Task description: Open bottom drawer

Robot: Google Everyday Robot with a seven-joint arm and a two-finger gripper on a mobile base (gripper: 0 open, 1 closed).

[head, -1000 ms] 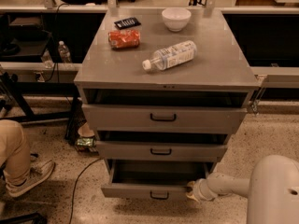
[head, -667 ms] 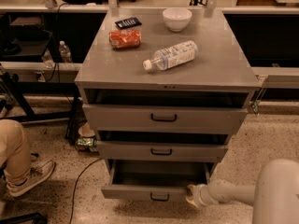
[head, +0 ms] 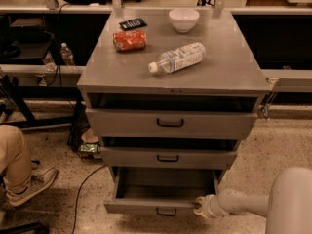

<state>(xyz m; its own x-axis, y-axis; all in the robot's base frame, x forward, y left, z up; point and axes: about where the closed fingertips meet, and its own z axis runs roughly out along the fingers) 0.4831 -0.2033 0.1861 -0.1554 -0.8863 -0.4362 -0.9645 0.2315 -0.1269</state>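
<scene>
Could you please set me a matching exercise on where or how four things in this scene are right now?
Things:
1. bottle
2. bowl
3. bottom drawer
4. gripper

Places or states:
A. pulled out
B. at the bottom drawer's right front corner
C. lying on its side
D. upright at the back of the cabinet top

Pairs: 1-C, 2-D, 3-A, 4-B

No text can be read. The water bottle [head: 178,57], lying near the tabletop's centre, carries a label whose print cannot be made out. The red drink can [head: 129,40], toward the rear-left corner, likewise. The gripper [head: 199,207] is at the right end of the bottom drawer [head: 146,206] front.
</scene>
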